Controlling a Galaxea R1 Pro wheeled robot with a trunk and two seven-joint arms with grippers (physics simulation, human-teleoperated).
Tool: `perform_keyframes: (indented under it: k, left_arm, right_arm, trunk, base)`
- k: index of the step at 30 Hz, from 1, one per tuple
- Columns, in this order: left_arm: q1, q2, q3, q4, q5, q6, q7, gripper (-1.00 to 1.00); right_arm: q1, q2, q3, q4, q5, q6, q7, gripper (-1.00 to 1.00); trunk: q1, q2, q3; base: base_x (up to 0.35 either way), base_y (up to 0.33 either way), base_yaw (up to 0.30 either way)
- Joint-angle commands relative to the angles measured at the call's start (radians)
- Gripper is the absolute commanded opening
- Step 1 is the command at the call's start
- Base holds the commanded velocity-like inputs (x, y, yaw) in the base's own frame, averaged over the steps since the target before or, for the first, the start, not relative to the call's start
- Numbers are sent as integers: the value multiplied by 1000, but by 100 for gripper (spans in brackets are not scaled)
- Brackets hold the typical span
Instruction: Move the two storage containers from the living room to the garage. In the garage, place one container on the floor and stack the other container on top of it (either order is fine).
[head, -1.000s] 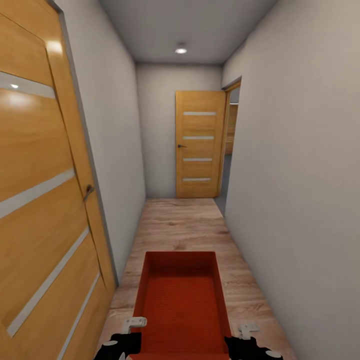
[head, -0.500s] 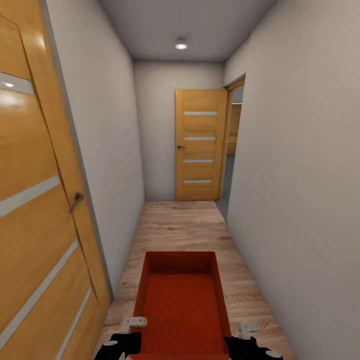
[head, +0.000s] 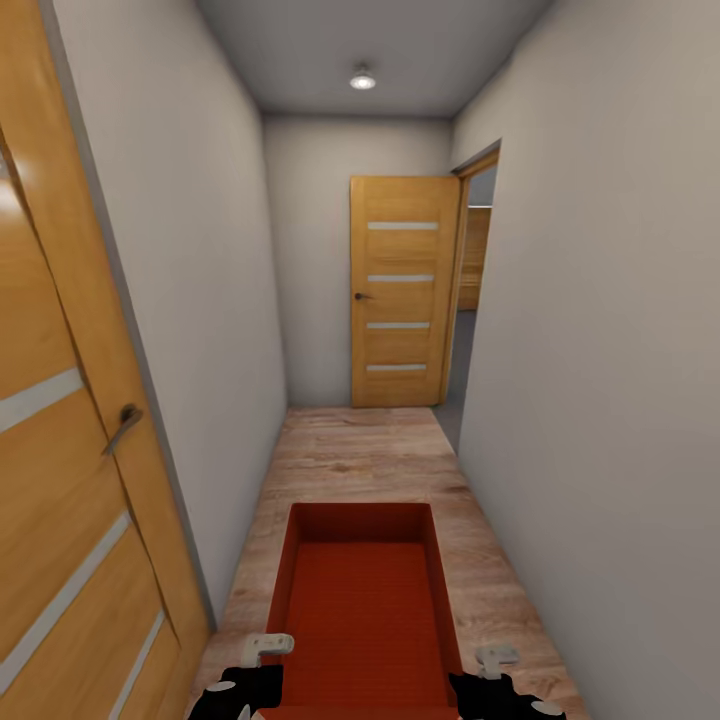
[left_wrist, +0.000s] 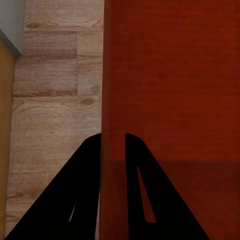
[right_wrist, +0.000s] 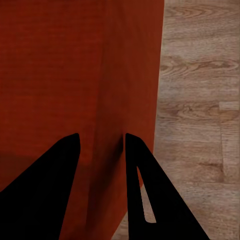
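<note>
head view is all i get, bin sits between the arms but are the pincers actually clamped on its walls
Observer: Yes on the left: the left pincer has one finger on each side of the left wall of the orange-red storage bin.
Operator: and the right one
Observer: Same there: the right pincer straddles the bin's right wall, one finger inside and one outside.
Operator: is the bin dragging on the floor
Observer: Both wrist views show the wood plank floor beside the walls, but not the bin's underside, so I cannot tell.
</note>
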Motion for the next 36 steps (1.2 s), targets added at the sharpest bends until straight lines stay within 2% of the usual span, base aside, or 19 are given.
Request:
perform_keyframes:
  k: [1, 36]
  left_arm:
    - [-1, -29, 0, -25, -3, 6, 9, -100]
    - [-1, -29, 0, -25, -4, 6, 9, -100]
  right_arm:
    - [0, 8, 34, 2, 11, 0, 8, -100]
    - [0, 8, 34, 2, 11, 0, 8, -100]
  trunk:
    - [1, -1, -2]
    - [1, -1, -2]
  base:
    - [326, 0, 0]
    - [326, 0, 0]
